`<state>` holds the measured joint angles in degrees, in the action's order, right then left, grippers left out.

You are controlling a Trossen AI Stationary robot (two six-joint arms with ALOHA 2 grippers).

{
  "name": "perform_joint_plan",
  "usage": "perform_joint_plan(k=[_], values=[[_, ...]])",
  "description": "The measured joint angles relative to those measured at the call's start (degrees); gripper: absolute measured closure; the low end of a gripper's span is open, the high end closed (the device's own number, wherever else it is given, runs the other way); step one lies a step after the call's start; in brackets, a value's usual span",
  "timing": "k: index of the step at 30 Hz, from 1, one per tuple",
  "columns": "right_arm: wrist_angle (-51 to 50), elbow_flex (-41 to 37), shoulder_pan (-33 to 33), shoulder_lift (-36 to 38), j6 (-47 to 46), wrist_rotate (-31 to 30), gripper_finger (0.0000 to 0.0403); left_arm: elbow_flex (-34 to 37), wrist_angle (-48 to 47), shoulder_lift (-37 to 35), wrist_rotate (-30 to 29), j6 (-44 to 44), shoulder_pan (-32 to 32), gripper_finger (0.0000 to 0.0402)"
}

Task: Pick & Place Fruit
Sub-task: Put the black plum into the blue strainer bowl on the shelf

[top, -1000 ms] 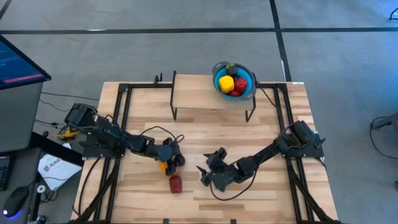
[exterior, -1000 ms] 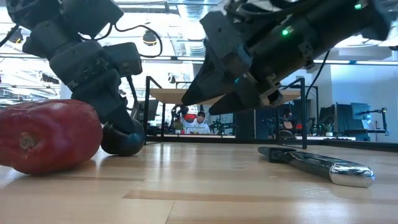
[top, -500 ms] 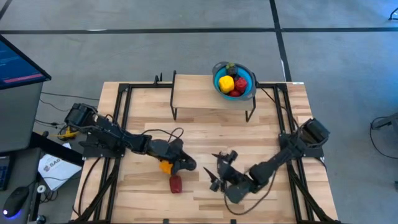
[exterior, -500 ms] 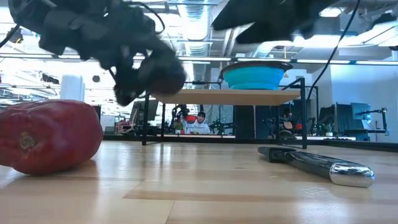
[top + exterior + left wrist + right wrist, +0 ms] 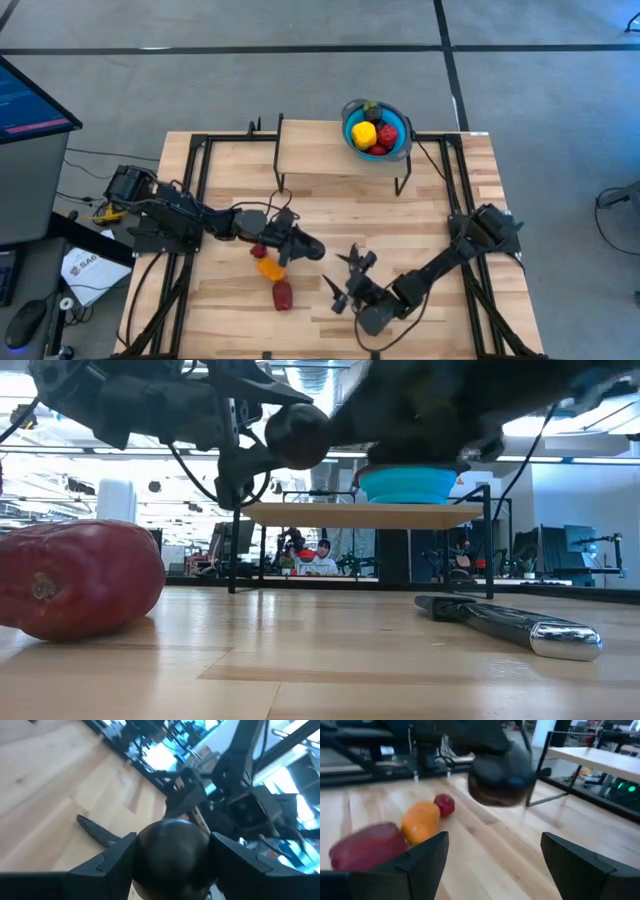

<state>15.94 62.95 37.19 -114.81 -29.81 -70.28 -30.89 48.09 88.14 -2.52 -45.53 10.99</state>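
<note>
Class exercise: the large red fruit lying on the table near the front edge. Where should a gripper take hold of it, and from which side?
Grip the large red fruit across its narrower middle, coming straight down from above. It lies on its side, elongated, so the short width probably fits between the fingers. The orange fruit sits close at one end, so avoid an end-on approach.

Even overhead light falls on the wooden table (image 5: 330, 215), bright and flat, with only faint soft shadows under the arms. From table height the room behind glows hard: ceiling lamps and tall windows blow out to white, so the arms overhead read as dark silhouettes. The red fruit (image 5: 78, 578) close to that lens looms soft and oversized, while the knife (image 5: 508, 624) catches a bright glint on the end of its handle. Both wrist pictures are smeared with motion blur, and the dark purple fruit (image 5: 173, 851) shows a dull sheen.
</note>
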Motion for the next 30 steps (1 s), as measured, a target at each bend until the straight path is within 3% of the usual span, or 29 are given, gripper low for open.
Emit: perform_joint_plan(k=[9,21,30], values=[[10.2,2.7,-5.0,-3.7,9.3,-0.6,0.0092,0.0,1.5,0.0,-3.5,0.1,0.2,0.0172],[14.0,5.3,-6.2,-3.6,15.3,-1.6,0.0095,0.0,2.0,0.0,-3.5,2.1,0.3,0.0170],[17.4,5.3,-7.7,-3.6,19.9,3.0,0.0154,0.1,2.0,0.0,-2.8,4.8,0.4,0.0140]])
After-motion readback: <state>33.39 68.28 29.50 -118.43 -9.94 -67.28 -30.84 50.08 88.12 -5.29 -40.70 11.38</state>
